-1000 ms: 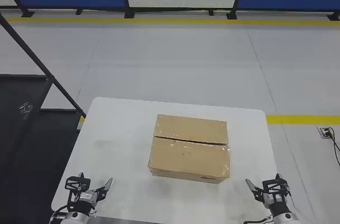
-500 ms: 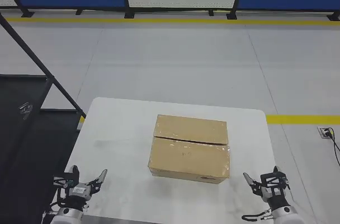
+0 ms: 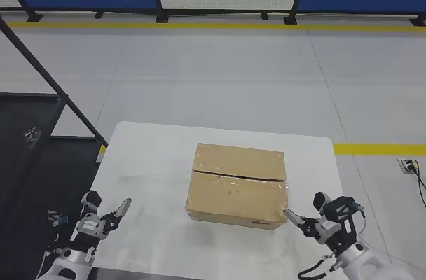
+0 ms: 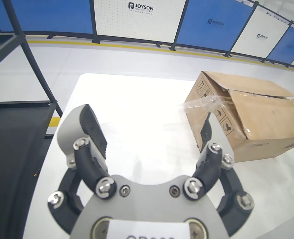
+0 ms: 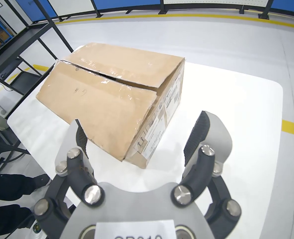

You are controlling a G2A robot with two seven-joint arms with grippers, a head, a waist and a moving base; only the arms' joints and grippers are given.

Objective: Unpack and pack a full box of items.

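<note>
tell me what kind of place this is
Probably a factory-style robot test hall, not a home: blue and white partition panels fence a pale painted floor marked with a yellow line, and a black metal rack stands beside the white table holding the cardboard box.

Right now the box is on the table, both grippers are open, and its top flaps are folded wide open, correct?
No: the flaps lie shut, as the top view shows. The box is on the table, and the left gripper and right gripper are open.
</note>
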